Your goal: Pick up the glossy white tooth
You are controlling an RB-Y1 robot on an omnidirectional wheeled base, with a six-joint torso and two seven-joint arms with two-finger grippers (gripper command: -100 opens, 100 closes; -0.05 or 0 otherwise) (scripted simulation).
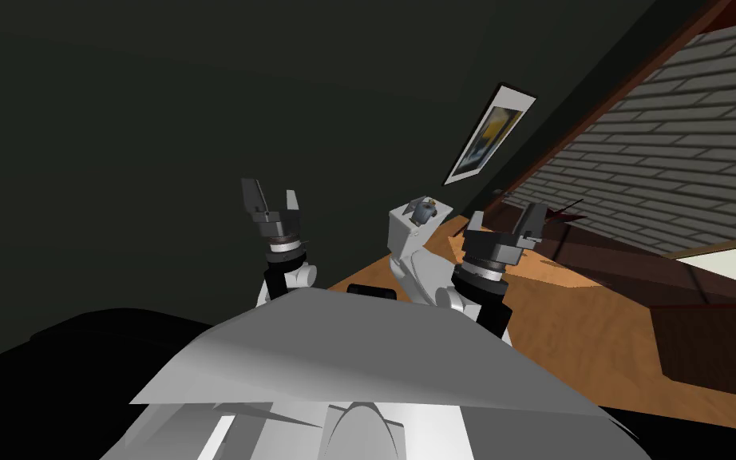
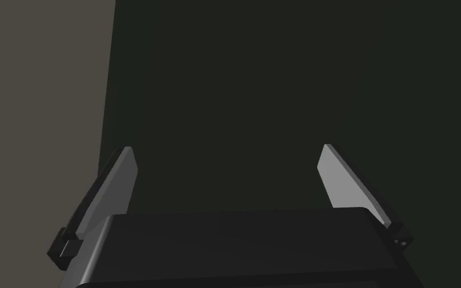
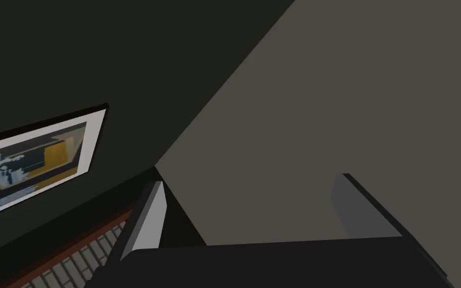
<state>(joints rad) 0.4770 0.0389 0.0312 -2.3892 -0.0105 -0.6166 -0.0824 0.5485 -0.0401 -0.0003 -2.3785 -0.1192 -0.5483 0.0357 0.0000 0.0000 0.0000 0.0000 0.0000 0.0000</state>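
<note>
Both arms are raised in front of a dark wall (image 1: 199,120). My left gripper (image 1: 272,198) is up at the left, open, with nothing between its fingers (image 2: 119,180). To the right, over the wooden floor (image 1: 574,291), my right gripper (image 1: 506,217) is also open and holds nothing; its fingers (image 3: 149,220) stand wide apart. Between the two grippers is a white boxy piece (image 1: 408,231) with a small grey part (image 1: 423,209) on top. I cannot tell what it is.
A framed picture (image 1: 490,132) hangs on the dark wall. A brick-patterned wall (image 1: 678,152) with a reddish-brown border runs along the right. Low dark brown furniture (image 1: 710,335) stands at the right on the floor. A black area (image 1: 55,343) lies at the lower left.
</note>
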